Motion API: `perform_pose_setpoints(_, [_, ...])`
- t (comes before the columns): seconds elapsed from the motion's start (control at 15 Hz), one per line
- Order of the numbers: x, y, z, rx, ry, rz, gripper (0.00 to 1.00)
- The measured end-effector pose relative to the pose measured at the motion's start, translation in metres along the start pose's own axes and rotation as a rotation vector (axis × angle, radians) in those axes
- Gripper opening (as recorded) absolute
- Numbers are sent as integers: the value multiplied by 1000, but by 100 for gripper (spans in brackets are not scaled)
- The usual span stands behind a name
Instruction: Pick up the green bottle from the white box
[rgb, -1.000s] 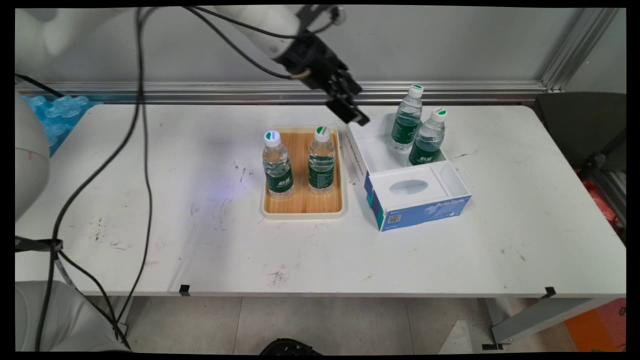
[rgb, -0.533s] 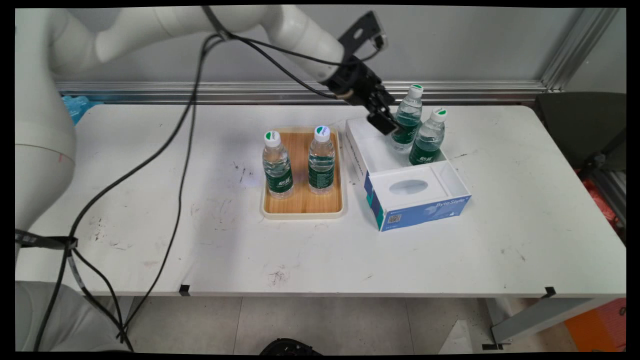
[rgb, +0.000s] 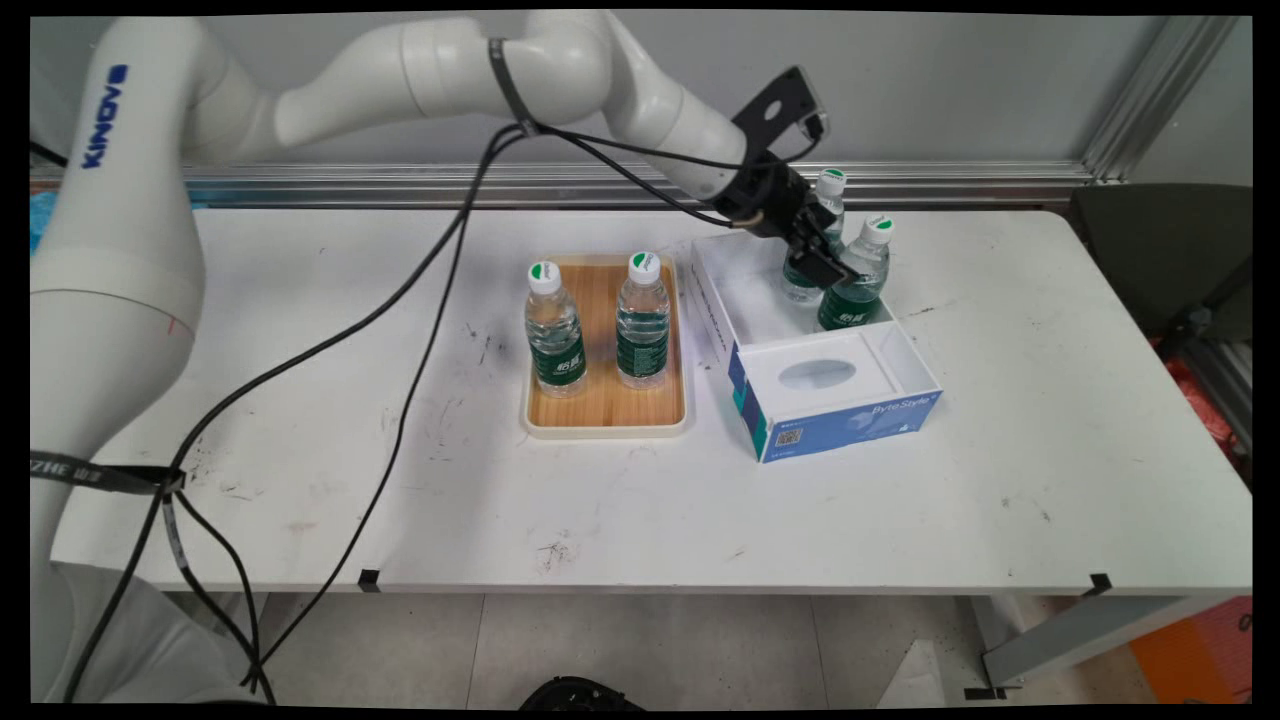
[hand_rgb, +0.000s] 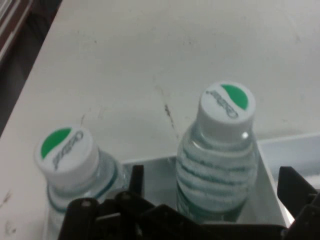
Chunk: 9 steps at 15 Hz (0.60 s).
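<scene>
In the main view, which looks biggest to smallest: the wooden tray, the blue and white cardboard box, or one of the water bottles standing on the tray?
1. Blue and white cardboard box, largest.
2. Wooden tray with cream rim, somewhat smaller.
3. Clear water bottle with green label, smallest; its neighbour on the tray looks alike.

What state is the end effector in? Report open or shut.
Open: the black end effector has its fingers spread either side of the clear, green-labelled, white-capped water bottle.
</scene>
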Motion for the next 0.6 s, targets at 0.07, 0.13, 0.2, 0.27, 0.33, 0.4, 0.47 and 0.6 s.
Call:
perform_pose_setpoints(0.07, [1,0,7,0,7,0,100])
perform_pose_setpoints(0.13, [2,0,12,0,13,0,100])
perform_pose_setpoints(0.2, [3,-1,17,0,19,-1,100])
perform_pose_setpoints(0.27, [3,-1,22,-1,25,-2,100])
perform_pose_setpoints(0.33, [4,-1,26,-1,28,-3,100])
perform_pose_setpoints(0.4, [4,-1,29,-3,31,-5,100])
perform_pose_setpoints(0.47, [4,0,32,-4,31,-7,0])
perform_pose_setpoints(0.6, [3,1,36,-10,28,-16,0])
